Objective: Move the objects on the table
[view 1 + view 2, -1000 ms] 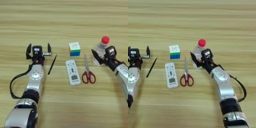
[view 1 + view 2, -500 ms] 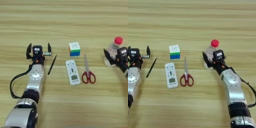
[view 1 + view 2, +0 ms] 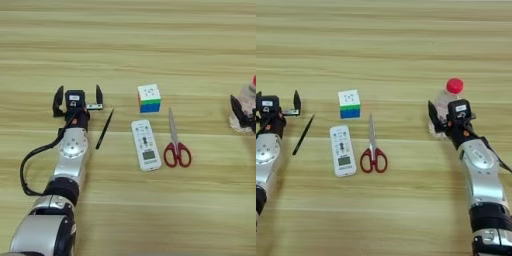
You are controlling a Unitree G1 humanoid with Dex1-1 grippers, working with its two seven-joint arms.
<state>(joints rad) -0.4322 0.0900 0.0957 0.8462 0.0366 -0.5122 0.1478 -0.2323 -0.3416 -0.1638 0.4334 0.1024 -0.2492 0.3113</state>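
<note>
**Bottle carried toward the right edge of the table**

Since the earlier pictures the right gripper [image 3: 442, 117] has moved to the right together with the clear plastic bottle [image 3: 446, 102]; one second ago the bottle stood just right of the scissors, and now it is well apart from them, nearer to the right edge of the table [image 3: 406, 45]. The other things lie where they were.

The right arm comes up from the lower right corner, forearm stretched toward the far edge and leaning a little left. Its two black fingers [image 3: 432, 114] stand on either side of the lower body of the bottle and clasp it (one finger is seen clearly on the left side, the other is mostly hidden behind the gripper's housing). The bottle is upright, red cap on top.

The left arm lies along the left side of the table, forearm pointing to the far edge. The left gripper [image 3: 78, 95] has its fingers spread wide and holds nothing. A thin black pen [image 3: 104, 129] lies tilted just right of it, not touching.

In the middle of the table, the multicoloured puzzle cube [image 3: 149, 98] sits farthest back. In front of it lies the white remote control [image 3: 145, 144], and just right of the remote the red-handled scissors [image 3: 175, 141], blades pointing to the far edge.
</note>
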